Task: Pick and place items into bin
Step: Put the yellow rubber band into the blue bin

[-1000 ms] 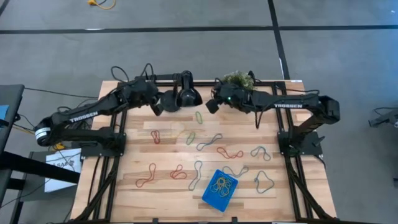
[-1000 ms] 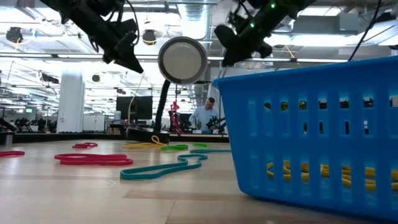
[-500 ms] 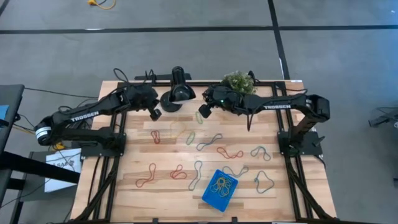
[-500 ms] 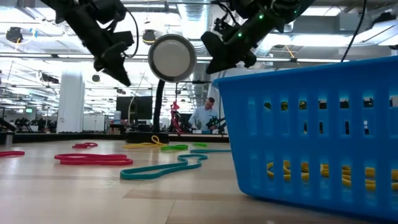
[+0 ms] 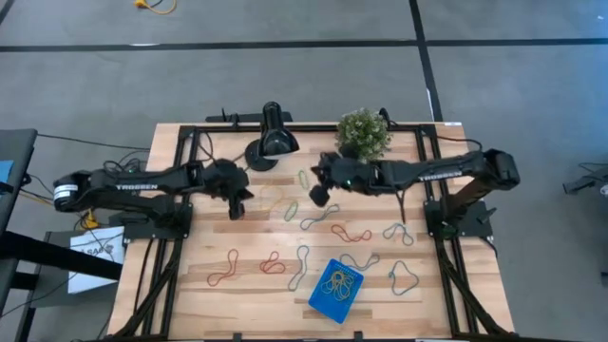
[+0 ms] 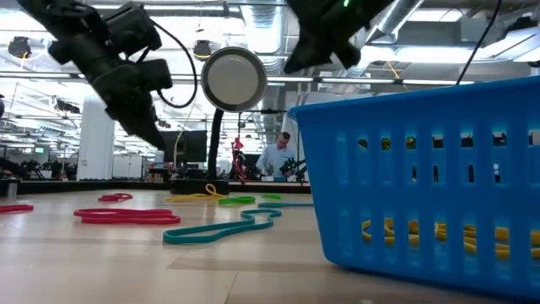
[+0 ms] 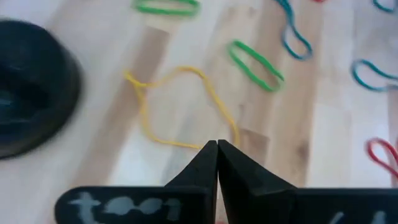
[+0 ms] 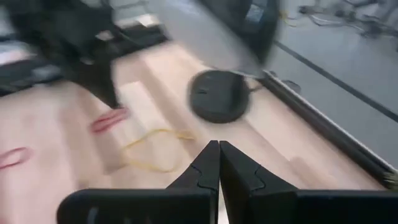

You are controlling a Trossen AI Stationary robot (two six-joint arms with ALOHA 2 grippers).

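Yellow band (image 7: 180, 112) lies on the tabletop just ahead of your left tool (image 7: 217, 149) (fingers pressed together, empty). Approach step; next spread them and descend. Right tool (image 8: 219, 149) closed too, nearby.

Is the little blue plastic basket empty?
No, the little blue plastic basket already holds a tangle of yellow rubber bands.

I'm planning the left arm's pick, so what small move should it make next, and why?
Probably open the left claw and lower it over the yellow band. Its fingers are pressed together and empty in the left wrist view, with that loop lying flat on the table just ahead of the tips. The right claw, also shut, hangs nearby, so keep the move short.
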